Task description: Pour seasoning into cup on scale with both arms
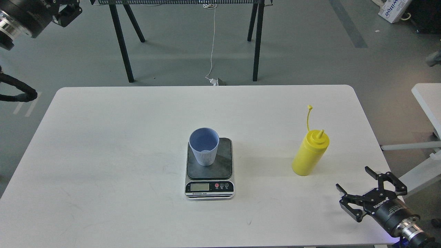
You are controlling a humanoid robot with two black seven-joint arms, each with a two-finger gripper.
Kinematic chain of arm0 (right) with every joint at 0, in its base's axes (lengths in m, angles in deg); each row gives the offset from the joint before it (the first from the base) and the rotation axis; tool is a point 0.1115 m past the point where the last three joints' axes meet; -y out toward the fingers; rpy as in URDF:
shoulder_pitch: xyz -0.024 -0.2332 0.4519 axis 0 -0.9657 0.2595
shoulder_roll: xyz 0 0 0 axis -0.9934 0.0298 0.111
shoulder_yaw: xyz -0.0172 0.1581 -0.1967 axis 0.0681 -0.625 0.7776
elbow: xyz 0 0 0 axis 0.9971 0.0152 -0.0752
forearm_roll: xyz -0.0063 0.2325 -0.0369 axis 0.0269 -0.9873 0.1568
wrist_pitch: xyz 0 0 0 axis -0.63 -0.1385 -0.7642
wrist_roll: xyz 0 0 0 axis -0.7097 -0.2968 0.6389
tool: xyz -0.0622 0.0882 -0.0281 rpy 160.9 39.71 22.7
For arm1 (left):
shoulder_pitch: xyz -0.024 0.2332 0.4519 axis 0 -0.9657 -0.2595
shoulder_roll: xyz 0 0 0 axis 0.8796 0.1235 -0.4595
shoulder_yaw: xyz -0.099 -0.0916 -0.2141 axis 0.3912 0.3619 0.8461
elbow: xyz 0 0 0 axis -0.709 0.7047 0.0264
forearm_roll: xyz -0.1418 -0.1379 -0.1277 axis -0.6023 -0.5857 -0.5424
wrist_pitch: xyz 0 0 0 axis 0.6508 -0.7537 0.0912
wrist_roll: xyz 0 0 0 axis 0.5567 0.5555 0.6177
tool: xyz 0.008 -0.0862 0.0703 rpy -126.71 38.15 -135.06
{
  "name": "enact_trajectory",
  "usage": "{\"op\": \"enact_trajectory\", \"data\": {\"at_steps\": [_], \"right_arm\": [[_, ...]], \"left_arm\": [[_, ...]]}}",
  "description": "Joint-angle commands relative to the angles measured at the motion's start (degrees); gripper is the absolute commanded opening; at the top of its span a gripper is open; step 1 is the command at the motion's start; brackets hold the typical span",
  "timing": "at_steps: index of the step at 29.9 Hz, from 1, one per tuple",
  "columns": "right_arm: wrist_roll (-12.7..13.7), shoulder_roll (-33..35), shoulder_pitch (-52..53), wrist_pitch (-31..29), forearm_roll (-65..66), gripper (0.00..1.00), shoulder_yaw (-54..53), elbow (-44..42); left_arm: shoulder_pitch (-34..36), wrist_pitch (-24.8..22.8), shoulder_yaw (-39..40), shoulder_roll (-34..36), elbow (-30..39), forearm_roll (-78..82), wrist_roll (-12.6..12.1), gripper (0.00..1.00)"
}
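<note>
The light-blue ribbed cup [204, 146] stands upright on the dark platform of the scale [209, 187] at the middle of the white table [103, 137]. The yellow seasoning bottle [309, 155] stands free on the table to the right of the scale, with its nozzle up and its cap strap sticking up behind. My right gripper [353, 177] is open and empty near the table's front right corner, well apart from the bottle. My left gripper [67, 10] is at the top left, off the table, dark and partly cut off by the view's edge.
Black trestle legs [122, 44] and a white cable [212, 41] stand on the floor behind the table. Another white table [427, 100] is at the right edge. A cardboard box [392, 8] lies at the top right.
</note>
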Motion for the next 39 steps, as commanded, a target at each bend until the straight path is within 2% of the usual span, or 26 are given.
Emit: {"op": "enact_trajectory", "data": {"at_steps": [1,6,13,18,21,23,26,28,34,39], "right_arm": [[-0.1,3.6,1.3,0.0,0.1,0.98,-5.3,-0.1],[-0.1,3.7,12.7,0.0,4.3,0.98,-6.9,-1.1],[-0.2,1.0,29.7,0.0,10.0,0.99,-8.2,-8.3],[-0.1,-5.0,39.1,0.0,14.8,1.0,-7.9,-17.4],[1.6,-8.0,43.0,0.0,14.9,1.0,-7.4,-24.8],[4.7,-10.1,46.2,0.0,14.8,1.0,-7.3,-30.6],[9.7,-16.8,49.7,0.0,14.6,1.0,-8.1,-39.6],[11.3,-20.1,51.8,0.0,14.2,1.0,-8.6,-45.3],[11.1,-26.1,52.4,0.0,14.1,1.0,-12.4,-48.7],[10.8,-26.9,52.4,0.0,14.2,1.0,-11.8,-48.6]], "left_arm": [[-0.2,-0.5,0.0,-0.1,-0.7,-0.1,0.0,1.0],[-0.4,-0.6,0.0,-1.1,-2.6,-0.2,0.0,1.0],[-0.3,-0.9,0.2,-4.4,-7.5,-3.8,0.0,0.99],[-0.3,-6.7,2.4,-7.3,-13.7,-9.1,0.0,1.0],[-0.4,-8.6,4.1,-9.7,-16.5,-11.1,0.0,1.0],[-0.5,-8.8,4.8,-11.1,-17.8,-12.5,0.0,1.0],[-1.2,-9.1,5.0,-12.5,-18.3,-15.4,-0.7,1.0],[-1.7,-9.6,5.2,-13.0,-18.3,-18.3,-1.3,1.0],[-3.9,-9.4,5.5,-14.5,-18.1,-22.7,-2.1,1.0],[-8.0,-9.3,7.5,-14.6,-17.5,-22.7,-2.1,1.0]]}}
